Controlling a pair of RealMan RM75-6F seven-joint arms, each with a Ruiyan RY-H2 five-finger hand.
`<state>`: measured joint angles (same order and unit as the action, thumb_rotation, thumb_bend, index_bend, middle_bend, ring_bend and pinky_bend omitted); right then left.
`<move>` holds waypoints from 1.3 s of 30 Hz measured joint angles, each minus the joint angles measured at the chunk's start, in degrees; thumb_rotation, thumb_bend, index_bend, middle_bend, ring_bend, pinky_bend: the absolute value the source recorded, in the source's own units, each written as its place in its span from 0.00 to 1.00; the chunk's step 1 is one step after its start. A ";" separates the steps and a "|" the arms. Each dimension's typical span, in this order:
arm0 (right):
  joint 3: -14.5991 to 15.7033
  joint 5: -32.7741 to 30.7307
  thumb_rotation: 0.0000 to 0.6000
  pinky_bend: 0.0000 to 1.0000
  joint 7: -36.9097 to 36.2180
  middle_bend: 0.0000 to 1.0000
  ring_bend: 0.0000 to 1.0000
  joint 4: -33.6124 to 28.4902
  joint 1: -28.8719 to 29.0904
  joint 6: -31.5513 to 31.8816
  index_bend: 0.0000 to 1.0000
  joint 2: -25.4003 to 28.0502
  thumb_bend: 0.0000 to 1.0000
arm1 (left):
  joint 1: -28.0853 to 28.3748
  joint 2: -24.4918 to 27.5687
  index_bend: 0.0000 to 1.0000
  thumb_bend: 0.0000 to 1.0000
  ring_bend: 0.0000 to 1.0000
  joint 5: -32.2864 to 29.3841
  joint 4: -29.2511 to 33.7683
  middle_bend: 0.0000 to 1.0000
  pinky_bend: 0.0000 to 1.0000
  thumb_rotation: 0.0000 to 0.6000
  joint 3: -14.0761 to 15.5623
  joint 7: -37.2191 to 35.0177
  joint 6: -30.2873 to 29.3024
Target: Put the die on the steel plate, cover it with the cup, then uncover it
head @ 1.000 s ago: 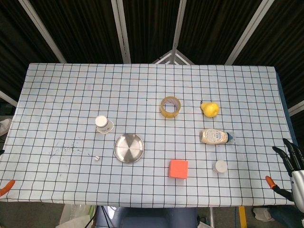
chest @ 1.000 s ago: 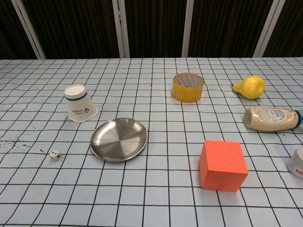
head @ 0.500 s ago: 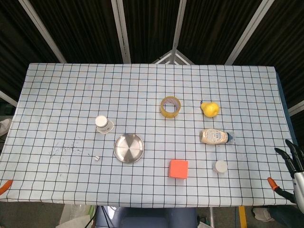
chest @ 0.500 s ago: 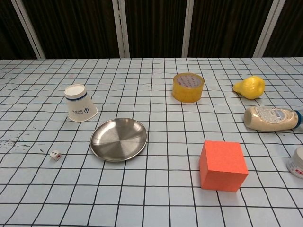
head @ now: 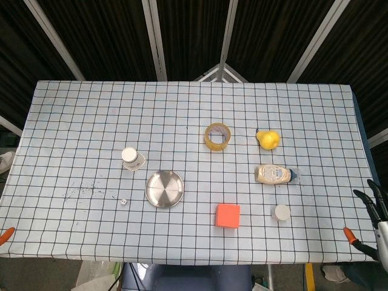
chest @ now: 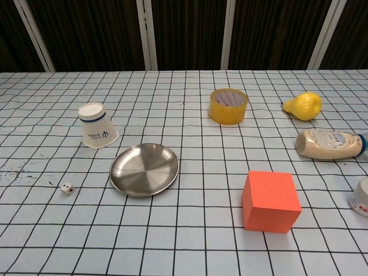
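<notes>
Cup (chest: 96, 126) inverted, standing level.

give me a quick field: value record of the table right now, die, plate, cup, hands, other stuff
die: small white die on the cloth, left of the plate, apart from it
steel plate: steel plate holds nothing
cup: paper cup upside down, standing level, behind the plate's left side
right hand: right hand at the table's right edge, fingers apart, holding nothing
left hand: only an orange tip shows at the left edge
other: tape roll, yellow pear, lying bottle, orange cube
task stage: not started
</notes>
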<state>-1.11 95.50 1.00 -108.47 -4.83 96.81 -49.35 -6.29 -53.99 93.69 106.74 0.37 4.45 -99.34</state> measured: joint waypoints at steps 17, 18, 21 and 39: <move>0.27 -1.26 1.00 0.00 -2.87 0.05 0.09 -0.28 -0.26 -0.64 0.19 0.69 0.23 | 14.33 -4.15 0.35 0.27 0.00 -10.40 4.65 0.04 0.00 1.00 -3.83 8.71 26.31; 0.27 -1.55 1.00 0.00 -2.97 0.05 0.09 -0.21 -0.19 -0.94 0.19 0.69 0.23 | 16.12 -4.56 0.36 0.27 0.00 -13.04 5.38 0.04 0.00 1.00 -4.58 10.03 28.78; 0.24 -2.46 1.00 0.00 -3.46 0.05 0.09 0.01 0.02 -1.73 0.19 0.75 0.23 | 20.53 -5.78 0.37 0.28 0.00 -20.04 6.81 0.04 0.00 1.00 -6.41 14.74 33.27; -0.10 -3.93 1.00 0.00 -5.16 0.05 0.09 1.05 0.41 -2.77 0.19 0.76 0.23 | 37.43 -19.50 0.42 0.36 0.00 -45.18 3.79 0.04 0.00 1.00 -8.41 39.90 39.67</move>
<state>-1.20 91.57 -4.16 -107.41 -4.42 94.04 -48.59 31.14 -73.49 48.52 110.53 -8.04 44.35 -59.67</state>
